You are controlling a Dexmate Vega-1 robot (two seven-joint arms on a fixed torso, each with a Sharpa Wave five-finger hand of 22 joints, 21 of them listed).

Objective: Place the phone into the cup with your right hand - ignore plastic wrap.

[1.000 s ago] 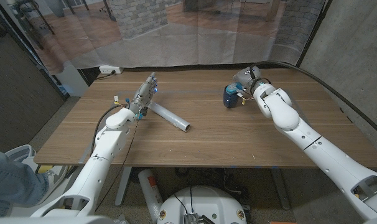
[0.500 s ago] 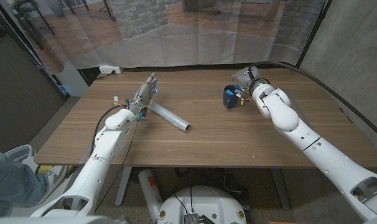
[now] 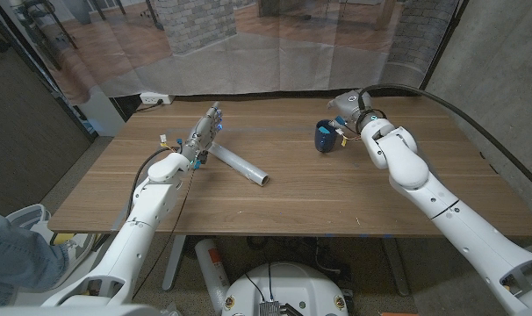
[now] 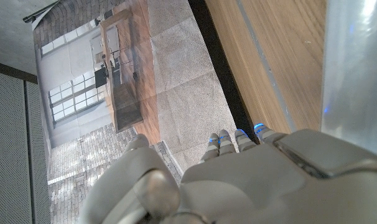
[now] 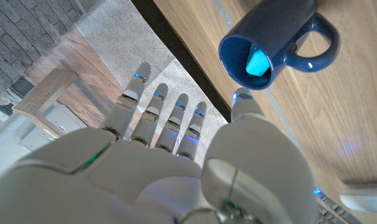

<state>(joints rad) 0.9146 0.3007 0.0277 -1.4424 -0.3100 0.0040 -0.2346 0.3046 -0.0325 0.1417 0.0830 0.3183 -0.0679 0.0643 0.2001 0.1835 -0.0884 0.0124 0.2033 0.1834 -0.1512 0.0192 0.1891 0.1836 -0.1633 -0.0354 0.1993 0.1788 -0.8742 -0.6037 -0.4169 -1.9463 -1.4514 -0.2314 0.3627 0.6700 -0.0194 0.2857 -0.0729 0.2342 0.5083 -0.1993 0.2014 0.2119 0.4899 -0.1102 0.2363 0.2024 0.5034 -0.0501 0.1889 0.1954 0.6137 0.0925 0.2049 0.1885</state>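
- Phone (image 5: 258, 63) is sitting inside the blue cup (image 5: 269, 46), just beside our right hand (image 5: 176, 155)
- We are keeping that hand's fingers (image 5: 157, 118) spread, holding nothing

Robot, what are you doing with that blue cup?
The robot's job was to put a phone in the cup. A light turquoise thing, probably the phone, already sits inside. The right hand is open beside the cup, holding nothing. The left hand waits by a plastic-wrap roll.
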